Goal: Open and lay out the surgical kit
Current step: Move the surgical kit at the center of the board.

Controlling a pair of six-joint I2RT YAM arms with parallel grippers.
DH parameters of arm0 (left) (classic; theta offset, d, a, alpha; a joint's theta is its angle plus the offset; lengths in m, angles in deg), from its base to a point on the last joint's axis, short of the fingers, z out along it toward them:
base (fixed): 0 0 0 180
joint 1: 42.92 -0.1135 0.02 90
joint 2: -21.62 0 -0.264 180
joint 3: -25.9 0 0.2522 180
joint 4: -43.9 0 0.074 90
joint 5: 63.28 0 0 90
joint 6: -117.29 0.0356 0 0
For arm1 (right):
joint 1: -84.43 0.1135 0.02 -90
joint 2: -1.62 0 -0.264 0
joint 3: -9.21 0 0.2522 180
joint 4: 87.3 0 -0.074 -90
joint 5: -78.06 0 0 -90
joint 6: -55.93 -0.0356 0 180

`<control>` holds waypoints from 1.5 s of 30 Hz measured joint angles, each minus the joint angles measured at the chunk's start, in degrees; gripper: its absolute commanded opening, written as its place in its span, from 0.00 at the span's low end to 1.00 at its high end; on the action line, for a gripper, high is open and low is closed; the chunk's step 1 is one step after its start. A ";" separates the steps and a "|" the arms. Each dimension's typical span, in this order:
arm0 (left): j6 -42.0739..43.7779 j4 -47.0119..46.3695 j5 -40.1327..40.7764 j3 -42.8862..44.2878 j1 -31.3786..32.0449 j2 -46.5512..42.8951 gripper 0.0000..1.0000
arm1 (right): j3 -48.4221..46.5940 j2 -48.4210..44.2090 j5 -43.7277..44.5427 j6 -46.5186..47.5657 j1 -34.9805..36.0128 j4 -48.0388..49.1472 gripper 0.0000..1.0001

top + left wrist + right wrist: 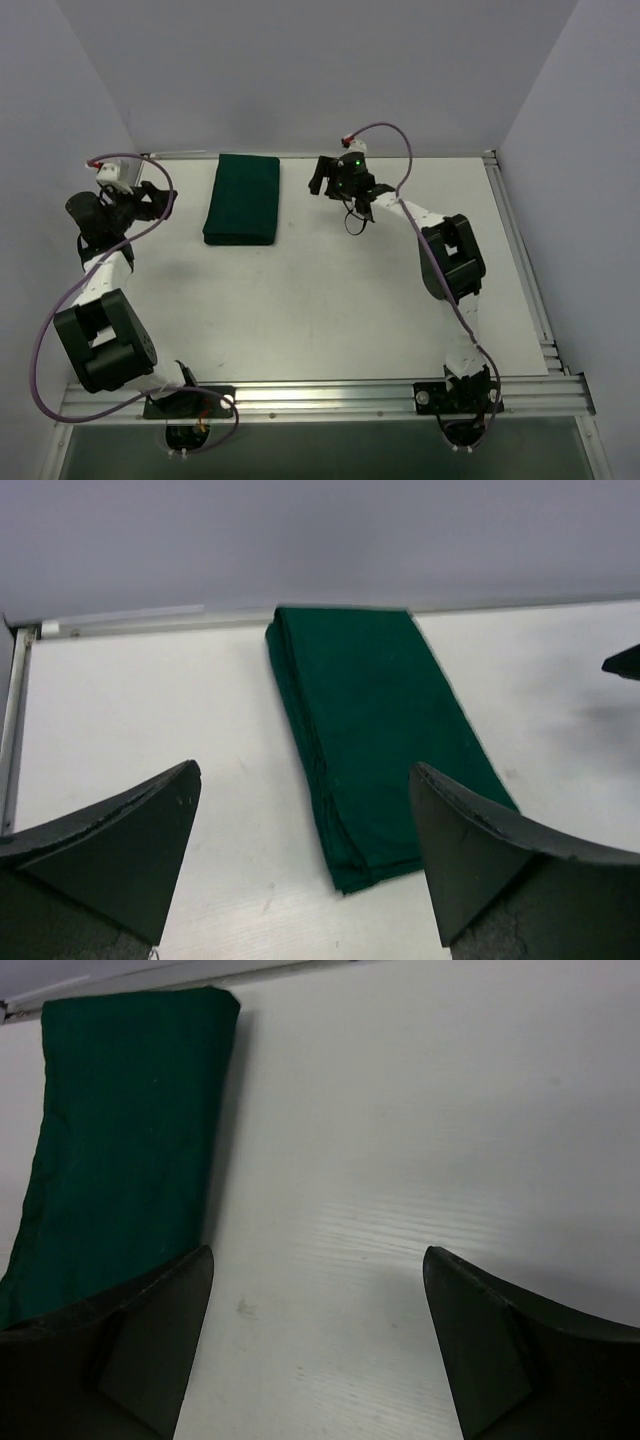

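The surgical kit shows only as a folded dark green cloth wrap (241, 198), lying closed and flat at the back of the white table. No steel tray or instruments are in view. My left gripper (160, 198) is open and empty, just left of the wrap and apart from it. In the left wrist view the wrap (380, 730) lies ahead between the open gripper (305, 772). My right gripper (322, 178) is open and empty, to the right of the wrap. In the right wrist view the wrap (120, 1130) is at the left, beside the open gripper (318, 1252).
White walls enclose the table on the left, back and right. A metal rail (520, 230) runs along the right edge and another (330, 398) along the front by the arm bases. The right gripper's fingertip (625, 663) shows at the left wrist view's right edge.
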 measured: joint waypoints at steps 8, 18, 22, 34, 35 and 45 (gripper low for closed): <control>11.17 30.82 11.19 9.55 5.07 2.14 1.00 | -15.13 17.11 -10.01 -8.50 5.05 -1.84 0.71; 12.22 38.95 17.05 9.73 5.27 3.82 1.00 | -21.18 26.91 -20.46 -17.68 5.81 6.80 0.47; 11.93 39.12 17.73 9.73 5.29 3.87 1.00 | -21.99 28.76 -22.62 -19.58 6.29 8.85 0.29; 12.09 41.09 18.73 9.73 5.29 4.46 1.00 | -16.20 27.56 -26.43 -22.49 6.10 14.97 0.00; 12.20 41.13 18.75 9.73 5.29 4.46 1.00 | -14.16 26.40 -26.67 -22.32 5.95 15.47 0.00; 13.73 41.59 19.04 8.98 7.21 4.46 1.00 | 9.05 9.92 -30.08 -15.21 2.29 12.26 0.00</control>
